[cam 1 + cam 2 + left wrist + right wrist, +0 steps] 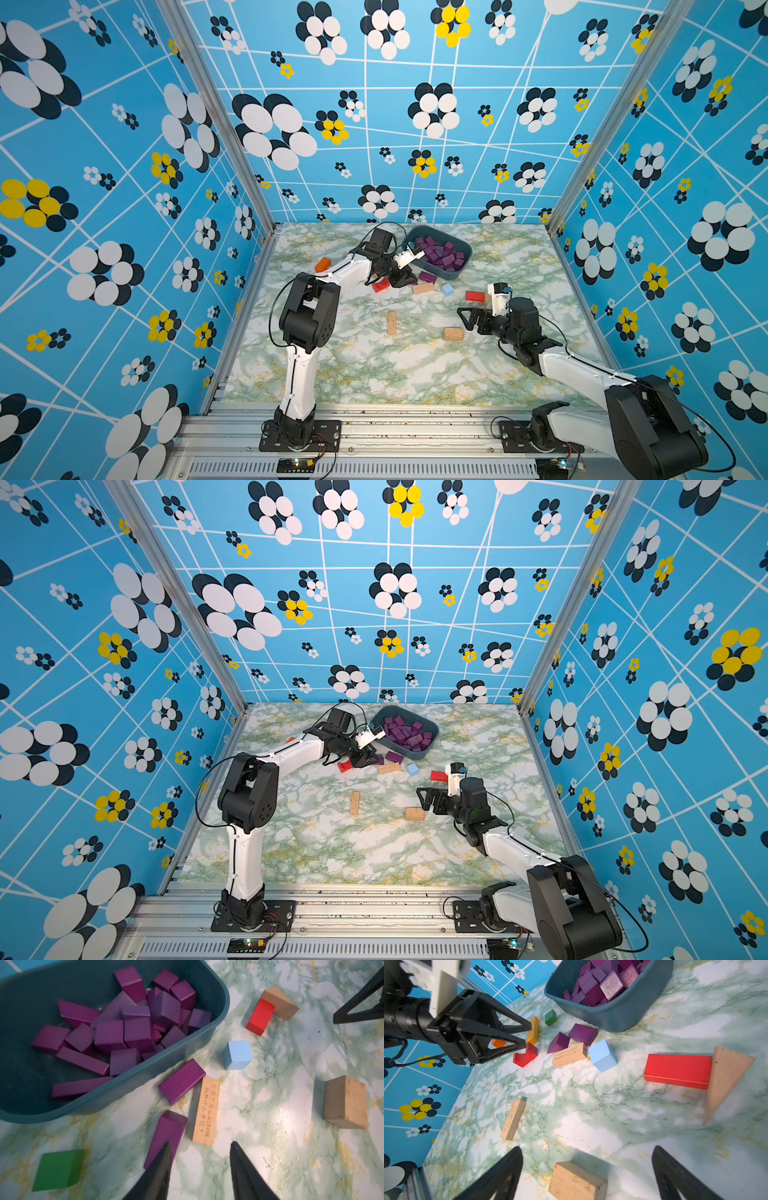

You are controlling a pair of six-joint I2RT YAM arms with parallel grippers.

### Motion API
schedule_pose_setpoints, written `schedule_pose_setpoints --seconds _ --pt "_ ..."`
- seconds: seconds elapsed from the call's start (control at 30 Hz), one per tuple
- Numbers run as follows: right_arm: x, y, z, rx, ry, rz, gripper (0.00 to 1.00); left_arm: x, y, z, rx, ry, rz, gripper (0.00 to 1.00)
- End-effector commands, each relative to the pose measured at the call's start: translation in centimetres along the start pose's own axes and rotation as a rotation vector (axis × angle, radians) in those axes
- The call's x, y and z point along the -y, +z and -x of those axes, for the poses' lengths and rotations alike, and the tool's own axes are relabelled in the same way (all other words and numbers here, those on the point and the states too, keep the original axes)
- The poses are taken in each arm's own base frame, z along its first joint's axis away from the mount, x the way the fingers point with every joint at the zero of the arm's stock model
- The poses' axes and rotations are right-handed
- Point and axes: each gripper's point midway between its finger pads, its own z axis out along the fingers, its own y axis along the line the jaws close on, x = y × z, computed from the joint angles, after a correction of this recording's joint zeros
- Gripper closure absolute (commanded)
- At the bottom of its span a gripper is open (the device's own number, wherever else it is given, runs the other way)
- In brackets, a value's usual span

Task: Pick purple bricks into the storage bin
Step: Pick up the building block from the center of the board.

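My left gripper point(200, 1144) hangs low over the marble table point(374, 365), its jaws a little apart with nothing between them. Two purple bricks point(181, 1081) lie on the table just beside it, close to the storage bin point(220, 1007), which holds the others. Further right, my right gripper point(587, 1147) is spread wide and empty, with a tan block point(577, 1182) just ahead of it.
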Motion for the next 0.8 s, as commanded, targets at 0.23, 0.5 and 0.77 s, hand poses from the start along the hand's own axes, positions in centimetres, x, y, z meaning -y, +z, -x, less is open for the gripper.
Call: schedule_pose_setpoints --seconds 0.23,0.5,0.77 --pt "-0.3 0.1 -0.2 -0.001 -0.018 0.021 0.01 -0.1 0.4 -2.5 -0.245 0.052 -0.034 0.49" --pt "-0.5 0.0 -0.1 0.001 -0.019 0.027 0.01 -0.8 1.6 -3.9 -0.391 0.128 0.009 0.48" --pt "-0.5 0.0 -0.2 -0.002 -0.019 0.029 0.01 -1.8 3.1 -3.3 -0.421 0.194 0.063 0.48"
